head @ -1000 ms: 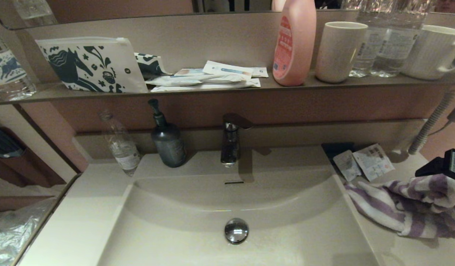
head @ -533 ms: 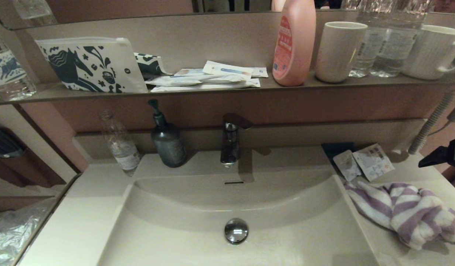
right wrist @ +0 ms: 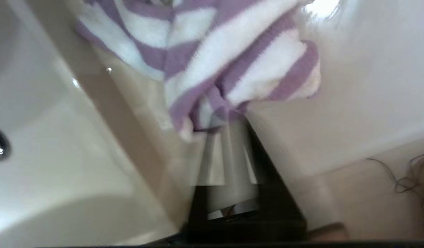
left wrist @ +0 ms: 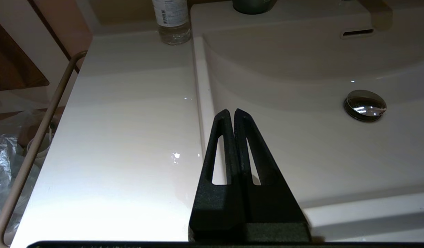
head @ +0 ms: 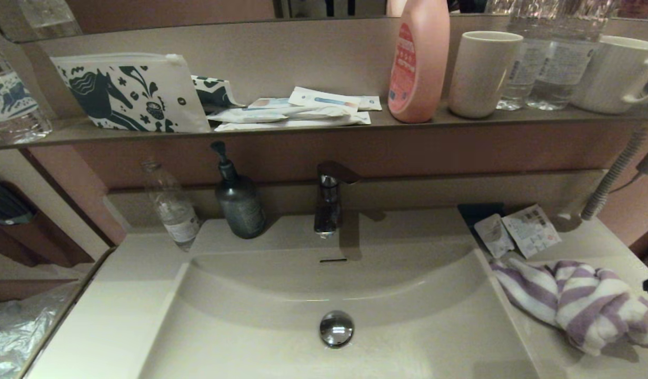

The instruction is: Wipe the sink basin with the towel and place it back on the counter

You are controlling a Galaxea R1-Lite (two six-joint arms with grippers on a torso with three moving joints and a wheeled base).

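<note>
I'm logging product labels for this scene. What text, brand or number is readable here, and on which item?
None can be read.
Pink bottle: label print too blurred.
Sachets on the counter: print too small.
Clear bottle: label illegible.
Packets on the shelf: print illegible.

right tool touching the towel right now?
Cannot tell. In the right wrist view the right tool is smeared, its tip meeting the towel edge with no plain gap. The head view shows only a sliver of it.
</note>
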